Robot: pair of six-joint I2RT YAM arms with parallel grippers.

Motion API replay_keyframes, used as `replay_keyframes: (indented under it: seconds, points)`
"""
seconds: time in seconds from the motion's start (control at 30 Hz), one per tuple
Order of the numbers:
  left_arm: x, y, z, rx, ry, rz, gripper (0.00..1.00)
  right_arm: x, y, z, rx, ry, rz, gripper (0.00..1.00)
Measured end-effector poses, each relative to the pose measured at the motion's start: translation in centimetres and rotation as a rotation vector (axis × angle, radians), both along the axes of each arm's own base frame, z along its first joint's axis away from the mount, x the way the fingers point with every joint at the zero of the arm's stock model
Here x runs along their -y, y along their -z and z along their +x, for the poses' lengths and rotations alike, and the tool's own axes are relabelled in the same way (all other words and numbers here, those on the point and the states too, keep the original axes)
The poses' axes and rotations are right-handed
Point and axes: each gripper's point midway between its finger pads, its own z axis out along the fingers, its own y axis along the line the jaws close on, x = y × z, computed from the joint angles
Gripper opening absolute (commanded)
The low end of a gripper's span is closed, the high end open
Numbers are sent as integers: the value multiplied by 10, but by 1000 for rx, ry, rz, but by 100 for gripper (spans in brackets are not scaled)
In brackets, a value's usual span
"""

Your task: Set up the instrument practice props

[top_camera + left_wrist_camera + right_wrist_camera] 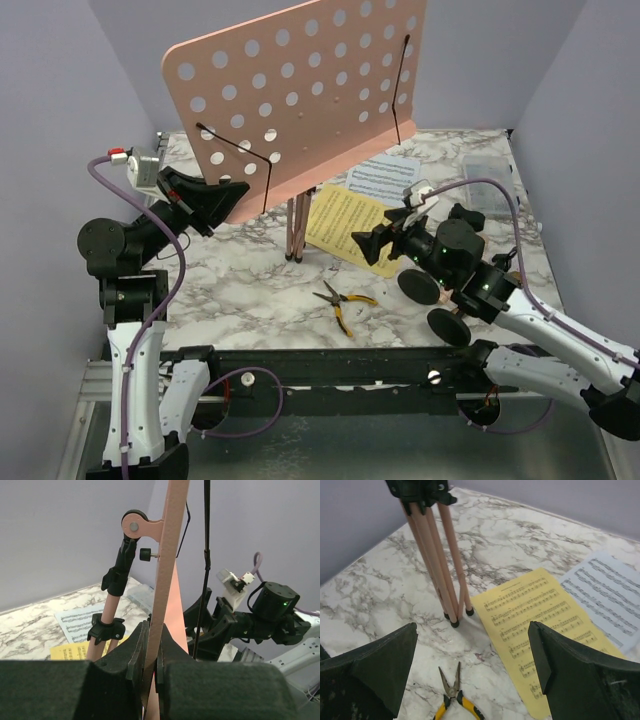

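The pink music rack's perforated desk (300,90) stands tilted on its tripod legs (296,230), which are folded close together. My left gripper (222,200) is shut on the desk's lower left edge; in the left wrist view the desk edge (167,555) runs up from between my jaws (150,647). My right gripper (383,240) is open and empty above the yellow page (340,220). A white page (385,178) lies behind it. Two black round-based holders (420,287) sit under my right arm. The microphones are out of view.
Yellow-handled pliers (342,300) lie on the marble table in front of the legs, also in the right wrist view (452,702). A clear plastic box (490,185) sits at the back right. The right wrist view shows the legs' feet (455,622) beside the yellow page (540,625).
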Motion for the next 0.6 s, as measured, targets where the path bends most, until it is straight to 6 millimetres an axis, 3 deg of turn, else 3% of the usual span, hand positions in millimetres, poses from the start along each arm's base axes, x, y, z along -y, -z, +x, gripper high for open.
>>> replay_keyframes:
  seconds: [0.17,0.4,0.6]
  points:
    - [-5,2,5,-40,-44,-1,0,42,-4,11,-31,121,-2,100]
    - [-9,5,11,-73,-80,-4,0,115,-23,72,-122,304,78,100]
    - [-10,5,11,-78,-88,-4,0,150,-54,119,-196,172,282,98]
